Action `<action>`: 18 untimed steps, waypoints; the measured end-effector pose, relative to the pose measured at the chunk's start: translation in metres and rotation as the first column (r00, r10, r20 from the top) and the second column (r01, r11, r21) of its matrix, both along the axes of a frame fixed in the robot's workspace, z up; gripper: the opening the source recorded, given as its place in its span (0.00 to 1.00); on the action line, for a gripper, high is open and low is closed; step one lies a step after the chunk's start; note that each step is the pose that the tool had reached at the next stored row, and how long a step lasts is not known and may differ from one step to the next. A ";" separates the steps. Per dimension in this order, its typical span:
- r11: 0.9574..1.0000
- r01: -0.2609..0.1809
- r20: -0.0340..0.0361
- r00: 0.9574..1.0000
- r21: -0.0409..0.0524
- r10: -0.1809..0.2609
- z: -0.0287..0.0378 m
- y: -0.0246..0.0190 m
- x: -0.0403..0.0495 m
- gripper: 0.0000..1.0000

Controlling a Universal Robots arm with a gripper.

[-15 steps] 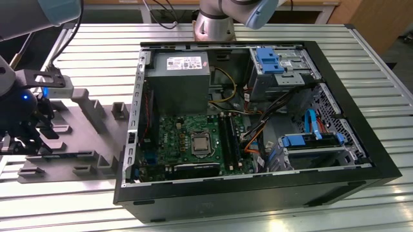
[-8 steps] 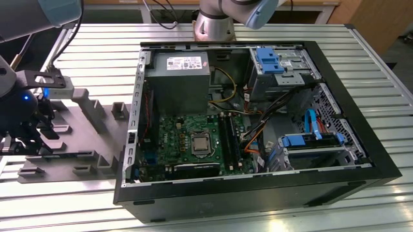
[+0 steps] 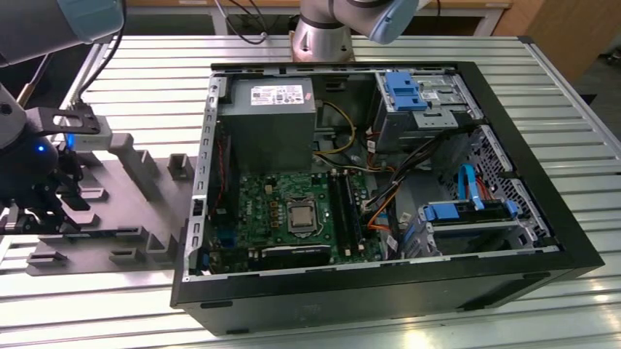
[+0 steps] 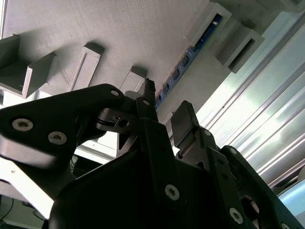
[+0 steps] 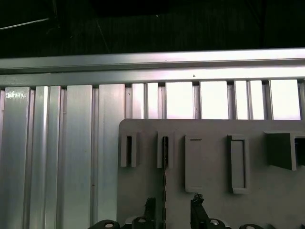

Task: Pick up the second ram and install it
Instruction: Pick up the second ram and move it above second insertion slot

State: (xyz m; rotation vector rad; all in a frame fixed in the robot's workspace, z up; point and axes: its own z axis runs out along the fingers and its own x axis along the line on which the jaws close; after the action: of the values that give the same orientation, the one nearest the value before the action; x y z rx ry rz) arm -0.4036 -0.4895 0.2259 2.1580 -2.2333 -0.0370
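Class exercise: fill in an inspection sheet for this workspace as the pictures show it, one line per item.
Surface: slatted metal table bearing a grey fixture plate and an open computer case.
Job's things: second ram stands on edge in the fixture plate's slot; not installed.
Clutter: nothing seen.
Grippers: gripper open over the fixture plate, fingers either side of the ram's line; contact cannot be told.
Cables: orange wires inside the case.
Surroundings: wooden panel beyond the table.
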 end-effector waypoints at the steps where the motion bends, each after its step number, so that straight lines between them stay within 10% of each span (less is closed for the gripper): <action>1: 1.000 0.000 0.000 1.000 0.000 0.000 -0.0002 0.0000 0.0000 0.42; 18: 1.000 -0.011 0.000 1.000 0.000 0.011 -0.0071 0.0000 -0.0001 0.42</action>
State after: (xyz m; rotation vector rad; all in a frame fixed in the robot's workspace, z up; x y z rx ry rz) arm -0.4037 -0.4895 0.2188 2.1703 -2.2211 -0.0367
